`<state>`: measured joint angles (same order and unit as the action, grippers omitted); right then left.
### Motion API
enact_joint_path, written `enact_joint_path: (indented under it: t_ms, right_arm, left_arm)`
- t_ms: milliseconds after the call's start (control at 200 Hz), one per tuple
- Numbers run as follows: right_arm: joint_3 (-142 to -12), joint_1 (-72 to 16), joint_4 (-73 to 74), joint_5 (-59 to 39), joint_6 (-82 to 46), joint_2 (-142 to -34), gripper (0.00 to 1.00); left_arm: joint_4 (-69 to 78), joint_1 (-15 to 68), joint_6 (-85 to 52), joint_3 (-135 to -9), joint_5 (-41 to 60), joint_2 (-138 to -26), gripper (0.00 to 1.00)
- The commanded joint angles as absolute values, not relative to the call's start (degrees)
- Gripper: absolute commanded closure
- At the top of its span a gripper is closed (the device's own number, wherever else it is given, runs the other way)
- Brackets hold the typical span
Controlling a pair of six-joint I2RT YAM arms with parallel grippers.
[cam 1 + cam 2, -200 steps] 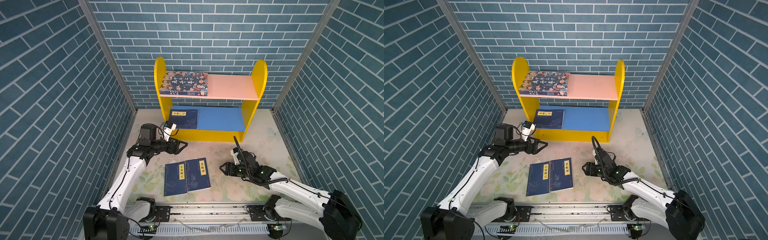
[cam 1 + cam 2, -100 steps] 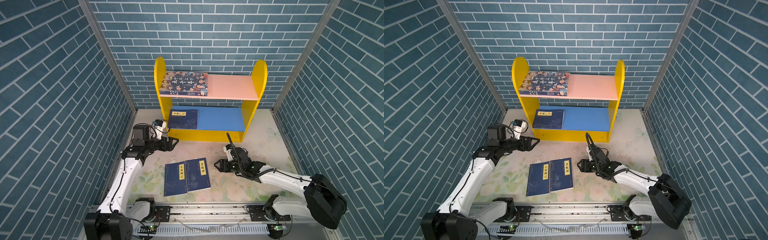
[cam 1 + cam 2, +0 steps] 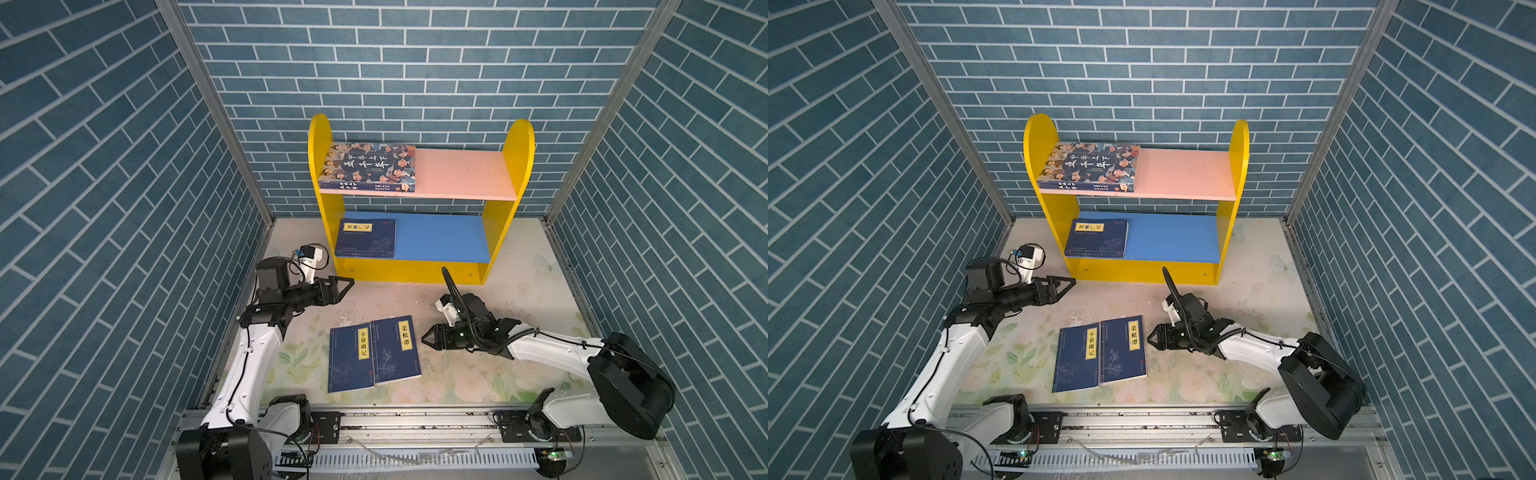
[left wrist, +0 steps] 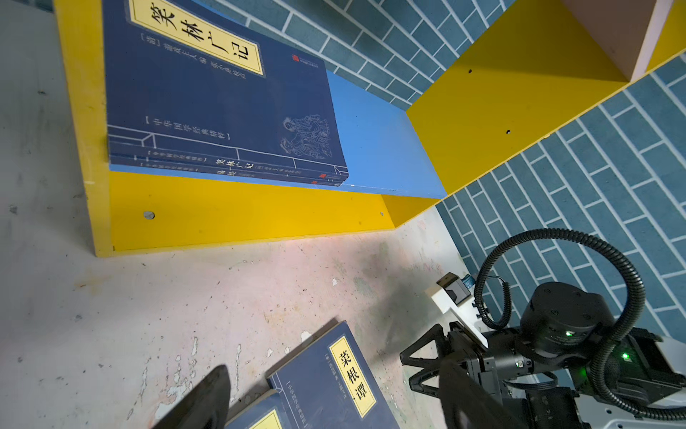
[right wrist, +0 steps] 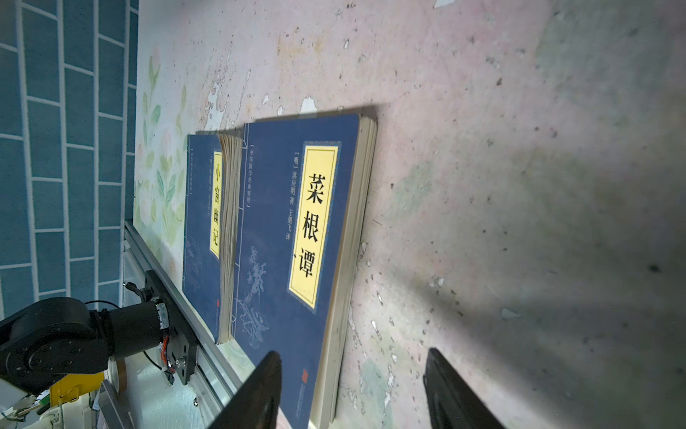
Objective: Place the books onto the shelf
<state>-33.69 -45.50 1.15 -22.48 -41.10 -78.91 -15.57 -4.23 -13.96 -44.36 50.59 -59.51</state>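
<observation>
Both arms reach inward over the desk (image 3: 519, 299), each tool spread and empty: the left tool (image 3: 347, 288) near the shelf (image 3: 415, 272) base, the right tool (image 3: 427, 337) just beside two navy books (image 3: 395, 353) lying flat, side by side.

Robot lab test cell, live look. Brick-print wall panels (image 3: 104, 208) box in three sides, bare aluminium corner posts (image 3: 218, 112) showing. Two white robot arms (image 3: 253, 361) mounted on aluminium rail (image 3: 415, 422) up front. Worn floral-print tabletop (image 3: 519, 291). Slotted cable duct (image 3: 415, 459) under rail, wiring exposed at arm bases.
</observation>
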Motion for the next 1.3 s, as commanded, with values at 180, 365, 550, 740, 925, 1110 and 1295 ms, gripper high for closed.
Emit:
enact_joint_path:
  t_ms: [180, 365, 550, 740, 925, 1110, 1295]
  right_arm:
    - [-35.1, -46.1, 0.0, -24.0, -42.2, -82.5, 0.39]
    - [-36.9, -46.9, -0.9, -25.5, -42.3, -85.0, 0.39]
    - [-38.3, -47.5, -1.4, -26.2, -42.5, -87.3, 0.4]
    - [-40.4, -48.5, -2.2, -27.8, -42.7, -89.2, 0.41]
    - [-43.8, -50.2, -6.1, -26.6, -42.1, -92.9, 0.45]
    - [-46.8, -51.9, -9.7, -22.5, -42.2, -95.9, 0.49]
    - [-49.7, -53.4, -13.3, -18.9, -42.2, -98.8, 0.6]
  left_arm:
    - [-7.6, -4.3, -18.2, -39.0, 54.5, -60.8, 0.1]
    - [-6.6, -4.1, -18.7, -38.2, 55.5, -60.5, 0.09]
    - [-6.0, -3.4, -18.8, -38.3, 56.4, -61.3, 0.09]
    - [-5.9, -2.5, -18.9, -38.3, 57.0, -61.6, 0.09]
    - [-5.9, -2.1, -19.1, -38.2, 57.1, -61.5, 0.09]
    - [-5.6, -1.8, -19.0, -38.2, 57.1, -61.5, 0.09]
    - [-5.5, -1.3, -19.1, -38.4, 56.9, -61.5, 0.09]
